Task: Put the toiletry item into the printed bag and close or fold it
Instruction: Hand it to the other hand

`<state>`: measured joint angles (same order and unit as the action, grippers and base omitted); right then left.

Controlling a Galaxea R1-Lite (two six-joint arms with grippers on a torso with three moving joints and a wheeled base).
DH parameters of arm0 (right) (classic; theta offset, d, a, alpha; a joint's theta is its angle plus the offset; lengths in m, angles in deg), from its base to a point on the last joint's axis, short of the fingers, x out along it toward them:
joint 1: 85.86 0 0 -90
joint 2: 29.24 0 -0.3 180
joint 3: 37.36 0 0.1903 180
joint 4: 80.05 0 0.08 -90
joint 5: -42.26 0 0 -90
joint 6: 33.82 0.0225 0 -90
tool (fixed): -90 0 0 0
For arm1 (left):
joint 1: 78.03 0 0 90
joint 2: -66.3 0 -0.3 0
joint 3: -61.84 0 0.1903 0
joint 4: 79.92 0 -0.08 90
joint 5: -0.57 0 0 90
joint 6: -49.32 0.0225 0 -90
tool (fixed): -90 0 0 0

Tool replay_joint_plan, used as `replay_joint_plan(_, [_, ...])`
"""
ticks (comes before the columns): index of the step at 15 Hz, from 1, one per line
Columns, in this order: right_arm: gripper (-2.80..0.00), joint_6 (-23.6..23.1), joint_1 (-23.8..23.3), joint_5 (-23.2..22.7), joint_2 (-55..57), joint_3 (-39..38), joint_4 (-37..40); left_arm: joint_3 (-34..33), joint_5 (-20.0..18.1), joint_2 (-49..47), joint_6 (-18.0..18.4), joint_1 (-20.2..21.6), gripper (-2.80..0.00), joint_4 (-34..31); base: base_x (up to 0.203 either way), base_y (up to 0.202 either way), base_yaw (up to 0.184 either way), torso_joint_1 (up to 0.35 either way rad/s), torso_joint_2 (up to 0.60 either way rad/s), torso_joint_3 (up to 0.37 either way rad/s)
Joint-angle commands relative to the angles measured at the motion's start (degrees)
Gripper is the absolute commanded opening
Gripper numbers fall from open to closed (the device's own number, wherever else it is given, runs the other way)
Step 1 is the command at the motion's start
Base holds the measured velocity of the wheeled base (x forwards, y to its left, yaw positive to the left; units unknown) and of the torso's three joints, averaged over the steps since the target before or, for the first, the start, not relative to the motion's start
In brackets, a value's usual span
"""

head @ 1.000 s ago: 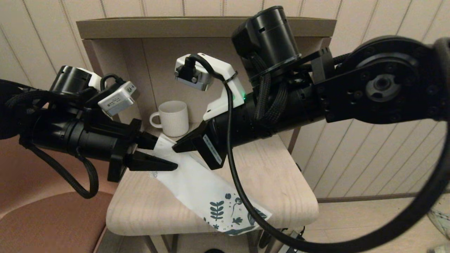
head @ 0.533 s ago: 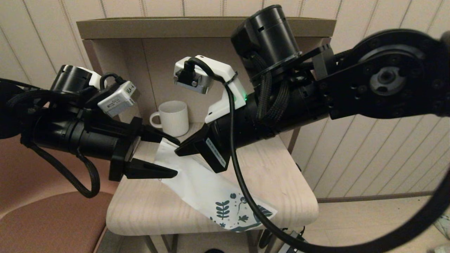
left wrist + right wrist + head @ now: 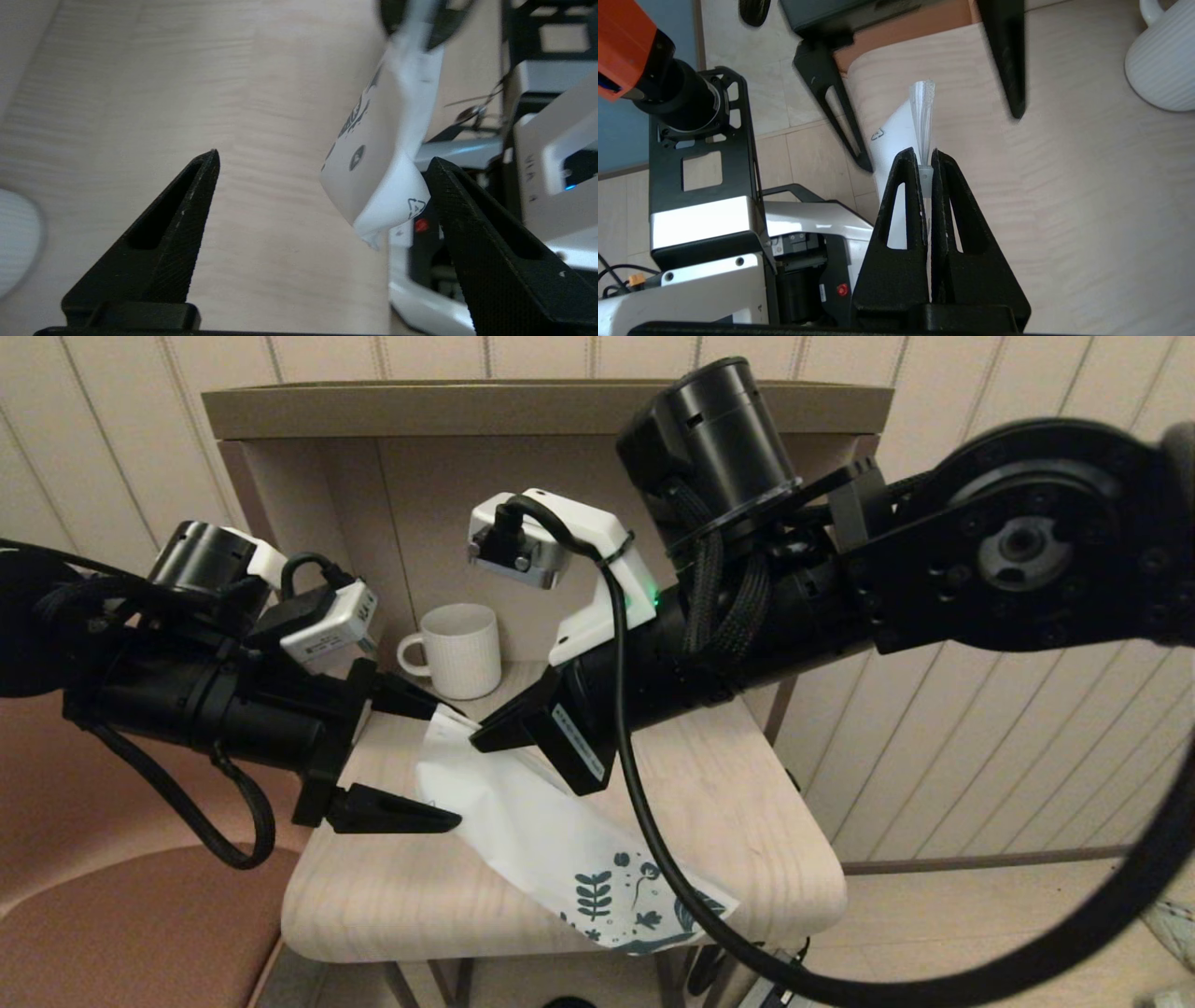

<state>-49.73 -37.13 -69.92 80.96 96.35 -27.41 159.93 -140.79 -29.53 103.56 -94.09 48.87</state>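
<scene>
The printed bag lies slanted across the small wooden table, its teal leaf prints at the near edge. Its plain far end is lifted, and my right gripper is shut on that end's thin edge. In the right wrist view the gripper pinches it between both tips. My left gripper stands open just left of the raised end, one finger above it and one below, neither gripping. In the left wrist view the bag hangs close to one finger of that gripper. The toiletry item shows in no view.
A white ribbed mug stands at the back of the table against the shelf unit's wall. A brown padded seat lies to the left. The table's near edge is rounded, and the bag's printed end overhangs it slightly.
My left gripper has opened wider and sunk a little, with the bag's top no longer between closing fingers. The bag's printed end has slid slightly right. The right gripper keeps its hold.
</scene>
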Motion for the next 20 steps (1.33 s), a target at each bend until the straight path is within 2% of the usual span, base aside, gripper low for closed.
replay_joint_plan(1, [-2.8,-0.02,0.22,-0.15,-0.94,-0.74,-0.09,3.2,0.93,-0.74,0.76,0.27,0.0,-0.88,0.0,0.0,0.0,0.0,0.0,0.0])
replay_joint_plan(3, [-2.8,0.25,0.46,-0.33,-1.04,0.08,-0.43,7.27,0.7,-1.0,1.05,1.47,0.0,-5.99,0.0,0.0,0.0,0.0,0.0,0.0])
replay_joint_plan(4, [-2.8,0.43,0.49,-0.4,-1.01,0.92,-0.8,7.68,-0.91,-0.53,1.13,1.6,0.0,-7.74,0.0,0.0,0.0,0.0,0.0,0.0])
replay_joint_plan(10, [-2.8,3.25,1.45,-0.93,0.16,1.21,-4.03,3.47,-5.0,2.09,0.88,-0.4,0.0,-9.12,0.0,0.0,0.0,0.0,0.0,0.0])
replay_joint_plan(13, [-2.8,8.88,2.27,-0.74,0.37,1.09,-7.1,3.59,-5.94,2.65,0.25,-0.98,0.0,-9.34,0.0,0.0,0.0,0.0,0.0,0.0])
replay_joint_plan(20, [-2.8,10.97,2.87,-2.42,1.07,1.27,-7.12,1.68,-8.65,2.93,-0.94,-1.16,0.0,-9.25,0.0,0.0,0.0,0.0,0.0,0.0])
